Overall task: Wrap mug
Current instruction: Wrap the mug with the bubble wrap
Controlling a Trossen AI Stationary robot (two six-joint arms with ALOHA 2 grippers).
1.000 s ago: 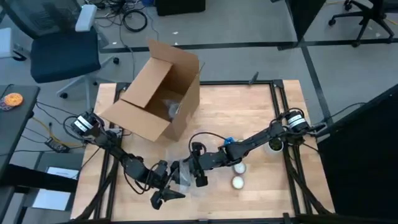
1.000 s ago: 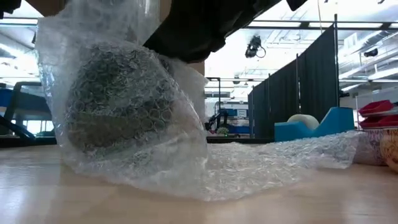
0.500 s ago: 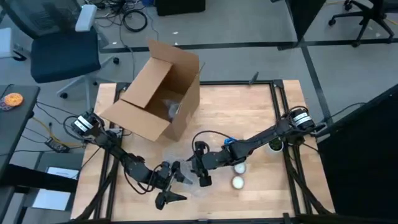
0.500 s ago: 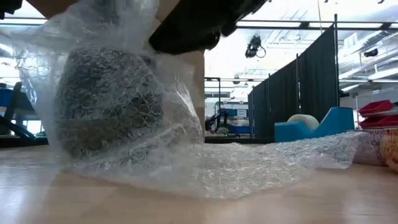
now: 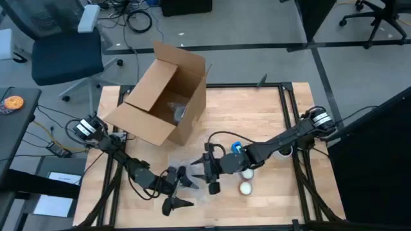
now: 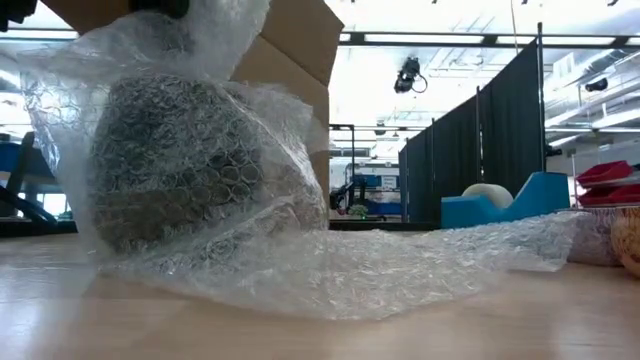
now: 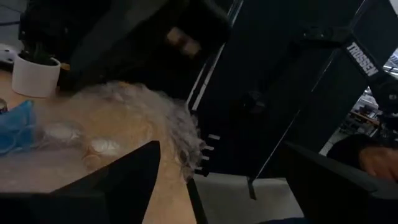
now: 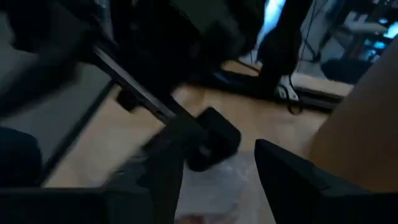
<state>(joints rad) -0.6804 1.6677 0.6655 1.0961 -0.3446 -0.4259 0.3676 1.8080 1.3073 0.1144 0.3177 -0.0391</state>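
Observation:
The dark mug (image 6: 170, 165) stands near the table's front inside a loose hood of clear bubble wrap (image 6: 250, 240). The rest of the sheet (image 6: 470, 250) trails flat on the table toward the right. In the high view the bundle (image 5: 192, 183) lies between both grippers. My left gripper (image 5: 178, 190) is open just left of it, and in the left wrist view the wrap (image 7: 149, 118) lies ahead of its fingers. My right gripper (image 5: 211, 170) is open just right of the bundle, with the wrap (image 8: 211, 186) ahead of it. My left gripper's far finger (image 5: 183, 176) stands right at the wrap's edge; I cannot tell whether it touches. My right gripper touches nothing.
An open cardboard box (image 5: 160, 96) stands upright at the far left of the table. A white cup (image 5: 282, 151), two white round things (image 5: 246, 180) and a blue object (image 5: 236, 147) sit at the right. Bare wood lies near the front edge.
My right gripper has let go of the wrap over the mug and drawn back toward the table's right, leaving the low view. The wrapped mug has tipped and shifted a little toward the left, and the wrap's top has slackened and spread.

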